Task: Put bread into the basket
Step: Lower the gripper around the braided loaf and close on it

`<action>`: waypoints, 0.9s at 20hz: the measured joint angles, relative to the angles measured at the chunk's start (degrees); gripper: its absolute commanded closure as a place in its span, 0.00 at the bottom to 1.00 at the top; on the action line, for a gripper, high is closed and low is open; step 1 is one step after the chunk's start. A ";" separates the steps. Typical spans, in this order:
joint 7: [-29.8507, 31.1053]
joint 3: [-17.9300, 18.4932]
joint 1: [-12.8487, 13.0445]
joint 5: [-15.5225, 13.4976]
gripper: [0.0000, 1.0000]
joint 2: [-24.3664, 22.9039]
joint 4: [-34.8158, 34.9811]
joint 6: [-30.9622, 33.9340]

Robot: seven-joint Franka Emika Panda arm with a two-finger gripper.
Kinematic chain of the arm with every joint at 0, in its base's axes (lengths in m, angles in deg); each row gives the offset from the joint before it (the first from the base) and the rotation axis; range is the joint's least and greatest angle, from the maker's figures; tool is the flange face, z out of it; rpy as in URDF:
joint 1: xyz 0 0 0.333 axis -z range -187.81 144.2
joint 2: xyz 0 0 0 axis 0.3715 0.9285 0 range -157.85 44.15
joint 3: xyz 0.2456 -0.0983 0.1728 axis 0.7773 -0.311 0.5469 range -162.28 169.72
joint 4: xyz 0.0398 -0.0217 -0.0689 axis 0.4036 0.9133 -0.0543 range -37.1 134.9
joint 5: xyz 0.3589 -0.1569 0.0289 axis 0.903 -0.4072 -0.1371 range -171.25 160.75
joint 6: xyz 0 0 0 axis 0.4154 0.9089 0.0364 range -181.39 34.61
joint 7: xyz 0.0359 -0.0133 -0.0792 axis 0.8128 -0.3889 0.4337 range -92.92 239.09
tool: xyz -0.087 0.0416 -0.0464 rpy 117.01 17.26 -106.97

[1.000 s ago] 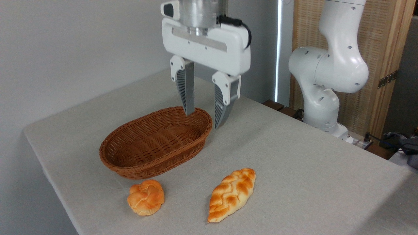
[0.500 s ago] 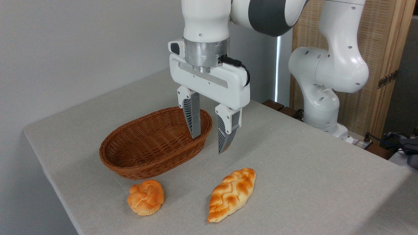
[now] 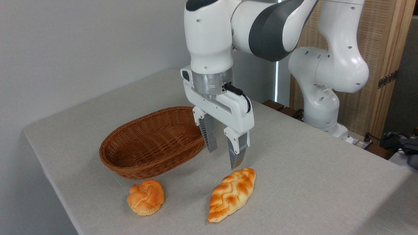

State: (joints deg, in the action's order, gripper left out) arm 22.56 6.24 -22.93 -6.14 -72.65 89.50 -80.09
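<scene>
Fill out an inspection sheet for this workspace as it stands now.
Surface: table under a plain grey cloth, no spills seen.
Job's things: loaf lying flat on the cloth, outside the basket; basket empty.
Clutter: round bun in front of the basket.
Tool: tool open, holding nothing, tips just above the loaf's far end.
Cables: black lead at the wrist; more wires at the far right edge.
Surroundings: grey wall, wooden screen behind the arm.

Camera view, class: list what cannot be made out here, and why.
- Far right rim of the basket: hidden behind the gripper.
- Height of the fingertips above the bread: a single view cannot settle it.
- Underside of the small bun: faces the table.
</scene>
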 measured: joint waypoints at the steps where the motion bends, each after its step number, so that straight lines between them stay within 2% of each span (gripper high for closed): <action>1: -0.01 0.00 0.00 0.09 0.00 0.11 0.32 -0.23; 3: -0.03 0.00 -0.02 0.99 0.00 0.27 1.19 -2.59; 8: -0.03 0.11 -1.71 6.81 0.00 2.95 3.66 -10.70; 12: -0.04 0.18 -3.74 7.62 0.00 6.57 3.67 -14.88; 18: -0.08 0.18 -3.97 7.67 0.00 6.72 3.61 -14.97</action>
State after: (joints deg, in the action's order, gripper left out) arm 22.48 6.42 -26.90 1.52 -65.93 93.10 -95.06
